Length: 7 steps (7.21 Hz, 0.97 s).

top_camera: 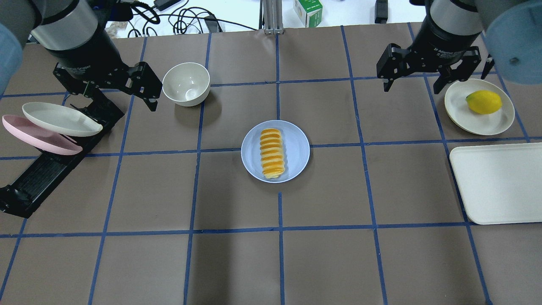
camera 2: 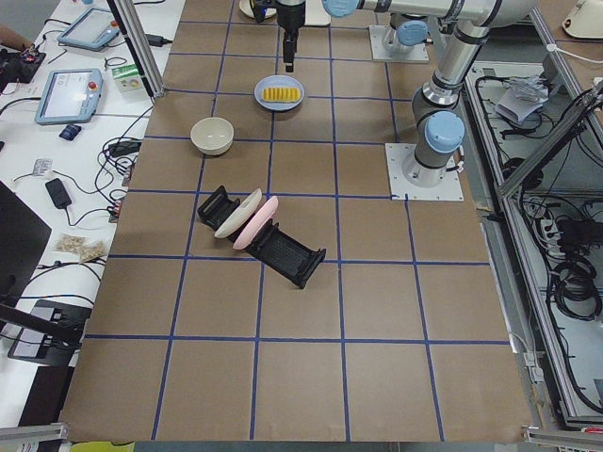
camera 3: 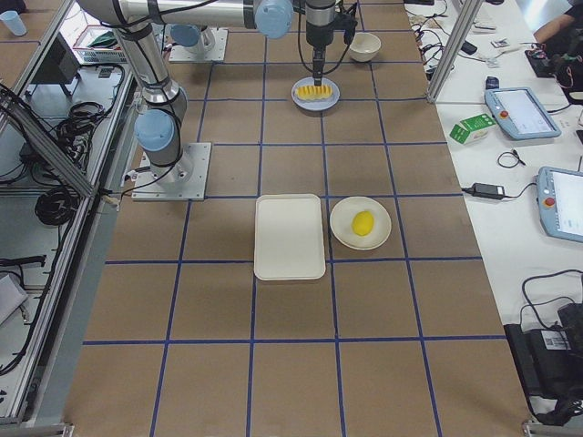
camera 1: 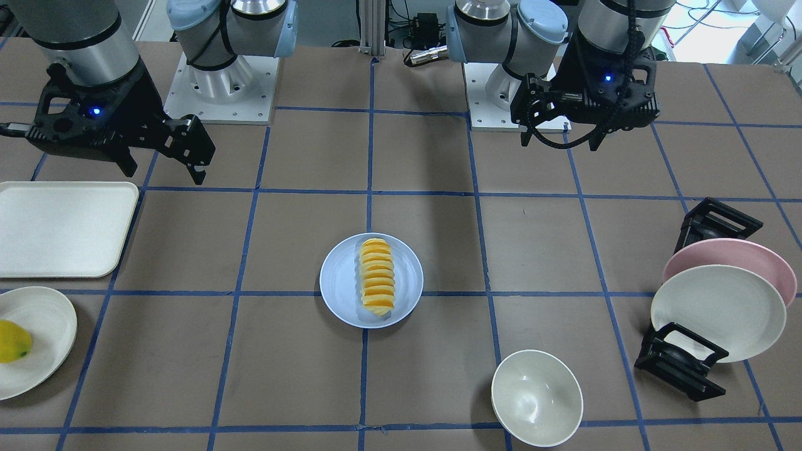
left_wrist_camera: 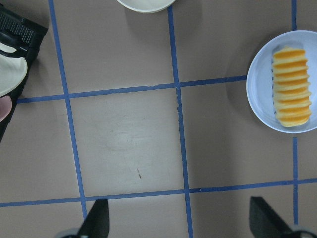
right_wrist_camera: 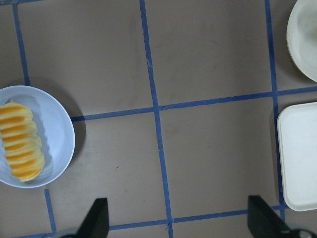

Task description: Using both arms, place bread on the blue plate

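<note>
The bread [top_camera: 272, 153], a ridged orange-yellow loaf, lies lengthwise on the blue plate [top_camera: 296, 148] at the table's centre. They also show in the front view, the bread [camera 1: 378, 275] on the plate [camera 1: 341, 282]. My left gripper [top_camera: 120, 95] is open and empty, raised above the table to the plate's far left. Its wrist view shows the bread [left_wrist_camera: 292, 87] at the upper right. My right gripper [top_camera: 415, 80] is open and empty, raised to the plate's far right. Its wrist view shows the bread [right_wrist_camera: 20, 141] at the left edge.
A white bowl [top_camera: 186, 84] stands near the left gripper. A black rack [top_camera: 38, 173] holds a cream plate [top_camera: 61, 119] and a pink plate [top_camera: 38, 137] at the left. A yellow fruit [top_camera: 483, 101] sits on a cream plate [top_camera: 461, 110] by a white tray [top_camera: 499, 182] at the right.
</note>
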### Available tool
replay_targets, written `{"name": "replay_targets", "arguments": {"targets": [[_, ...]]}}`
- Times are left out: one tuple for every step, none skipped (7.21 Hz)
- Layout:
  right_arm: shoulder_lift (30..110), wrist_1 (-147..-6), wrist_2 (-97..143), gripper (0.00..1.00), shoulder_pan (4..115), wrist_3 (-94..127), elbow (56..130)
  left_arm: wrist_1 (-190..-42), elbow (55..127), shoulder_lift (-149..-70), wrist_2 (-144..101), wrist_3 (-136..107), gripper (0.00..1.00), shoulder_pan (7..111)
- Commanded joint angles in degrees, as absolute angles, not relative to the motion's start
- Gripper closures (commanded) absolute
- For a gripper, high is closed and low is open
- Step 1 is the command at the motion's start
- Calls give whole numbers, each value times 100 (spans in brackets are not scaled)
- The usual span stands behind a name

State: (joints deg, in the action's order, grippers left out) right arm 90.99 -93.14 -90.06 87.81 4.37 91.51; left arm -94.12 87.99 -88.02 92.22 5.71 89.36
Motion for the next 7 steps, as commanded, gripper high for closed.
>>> {"name": "replay_targets", "arguments": {"targets": [[9237, -9106, -8991, 0, 8832, 404, 9158, -9396, 8798, -8807, 9220, 571, 0, 8938], [9246, -9105, -8922, 0, 8903, 361, 9167, -9396, 8780, -8807, 9220, 571, 0, 8921], [9246, -9105, -8921, 0, 8947, 360, 9176, -9396, 8780, -8798, 9220, 571, 0, 8930], [9255, -9114, -8921, 0, 8947, 352, 9167, -9396, 8789, -8798, 9220, 571, 0, 8930], [9255, -9114, -8921, 0, 8939, 352, 9158, -9396, 8789, -8798, 9228, 571, 0, 8921], [9255, -9114, -8930, 0, 8938, 360, 9167, -9396, 8798, -8807, 9229, 571, 0, 8912], [9255, -9123, -8912, 0, 8947, 360, 9167, -9396, 8798, -8798, 9220, 571, 0, 8912]]}}
